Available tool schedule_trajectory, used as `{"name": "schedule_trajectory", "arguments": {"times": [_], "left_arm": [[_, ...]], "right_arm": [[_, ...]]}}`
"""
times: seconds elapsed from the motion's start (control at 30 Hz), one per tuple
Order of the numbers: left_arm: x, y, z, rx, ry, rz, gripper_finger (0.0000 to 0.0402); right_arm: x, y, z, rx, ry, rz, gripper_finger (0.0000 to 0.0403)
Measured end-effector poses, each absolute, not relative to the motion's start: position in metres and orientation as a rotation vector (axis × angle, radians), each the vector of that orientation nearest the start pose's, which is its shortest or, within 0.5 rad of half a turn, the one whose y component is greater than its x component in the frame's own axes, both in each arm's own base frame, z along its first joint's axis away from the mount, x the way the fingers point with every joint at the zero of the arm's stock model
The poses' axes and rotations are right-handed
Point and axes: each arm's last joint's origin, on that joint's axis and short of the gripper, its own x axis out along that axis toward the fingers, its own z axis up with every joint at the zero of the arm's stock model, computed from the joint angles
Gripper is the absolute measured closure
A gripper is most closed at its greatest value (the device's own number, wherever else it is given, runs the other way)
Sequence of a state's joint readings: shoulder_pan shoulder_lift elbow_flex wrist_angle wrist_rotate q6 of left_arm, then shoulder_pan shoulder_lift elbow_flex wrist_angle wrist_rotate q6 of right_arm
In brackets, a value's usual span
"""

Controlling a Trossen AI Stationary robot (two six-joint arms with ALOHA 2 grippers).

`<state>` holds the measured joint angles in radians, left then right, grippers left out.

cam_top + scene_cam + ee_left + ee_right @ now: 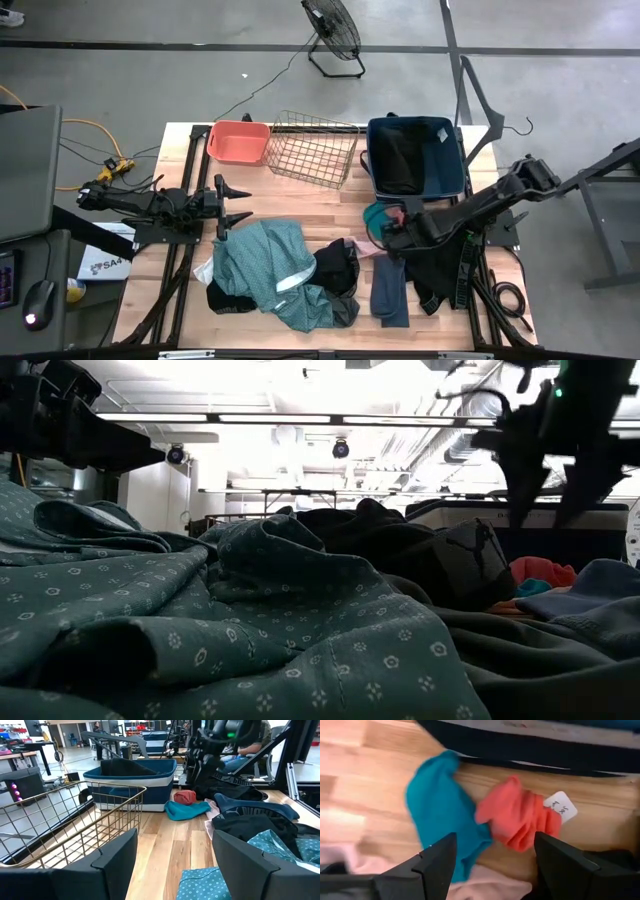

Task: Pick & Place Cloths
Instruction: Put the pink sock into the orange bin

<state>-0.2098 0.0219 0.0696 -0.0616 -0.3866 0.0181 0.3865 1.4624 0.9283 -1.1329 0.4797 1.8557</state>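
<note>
Cloths lie in a heap on the table's near half: a large patterned teal garment (262, 262), a black one (338, 268), a dark blue one (390, 292) and another black one (440, 272). A small teal piece (437, 805) and a coral piece (520, 822) with a white tag lie on the wood in front of the blue bin, and a pink piece (487, 889) lies beside them. My right gripper (495, 865) is open and hovers above these small pieces, touching none. My left gripper (236, 206) is open and waits at the table's left, above the teal garment's far edge.
Along the far edge stand a coral tub (238, 142), a gold wire basket (312, 148) and a dark blue bin (415, 155) that holds a black cloth. Bare wood shows between the basket and the heap. A fan is on the floor beyond the table, and a hanger stands at the table's far right corner.
</note>
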Motion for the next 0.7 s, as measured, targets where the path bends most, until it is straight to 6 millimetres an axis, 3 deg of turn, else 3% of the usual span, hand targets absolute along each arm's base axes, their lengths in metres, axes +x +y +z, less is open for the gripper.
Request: {"name": "schedule_trajectory", "arguments": {"times": [0.3,0.7], "left_arm": [[0.093,-0.009,0.179,0.023,0.018,0.173,0.0149],[0.093,-0.009,0.179,0.023,0.02,0.174,0.0149]], "right_arm": [[0.198,0.067,0.171,0.786,0.909,-1.299,0.0174],[0.187,0.062,0.15,0.786,0.909,-1.311,0.0204]]}}
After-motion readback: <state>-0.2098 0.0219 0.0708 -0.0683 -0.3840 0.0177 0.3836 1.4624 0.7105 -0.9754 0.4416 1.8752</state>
